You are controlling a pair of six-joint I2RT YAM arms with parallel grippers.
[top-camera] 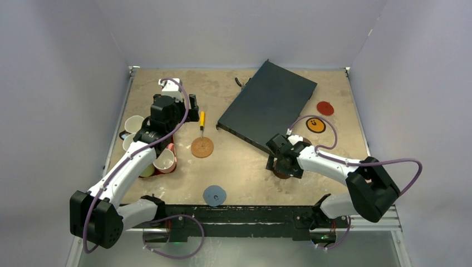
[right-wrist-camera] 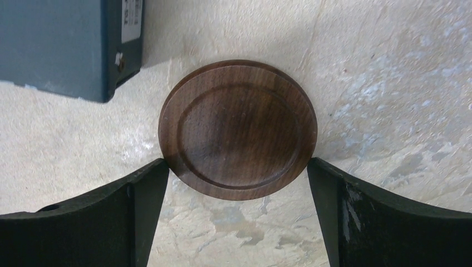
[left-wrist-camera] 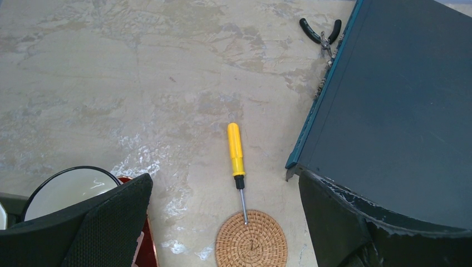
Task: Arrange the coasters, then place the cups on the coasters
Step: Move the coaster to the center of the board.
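Right pincer (right-wrist-camera: 236, 166) agape, flanking round dark-brown wood-grain coaster (right-wrist-camera: 237, 129), raised rim.

The surface (left-wrist-camera: 111, 83) is mottled beige with pale patches. At lower centre the tan coaster (left-wrist-camera: 251, 239) shows a woven spiral, and the screwdriver (left-wrist-camera: 236, 149) has a yellow handle. The box (left-wrist-camera: 401, 111) is dark blue-grey. The brown coaster (right-wrist-camera: 237, 129) shows wood grain. At upper right are a red coaster (top-camera: 325, 108) and a dark-rimmed orange coaster (top-camera: 315, 124).

Arms (top-camera: 125, 172): white links, black joint housings.
Shoulder housings (top-camera: 96, 217): bulky, boxy, black.
Cables (top-camera: 389, 162): purple, one loose loop along each arm.
Fingers (left-wrist-camera: 356, 222): matte black, curved; pale scuffs and chipping on edges.
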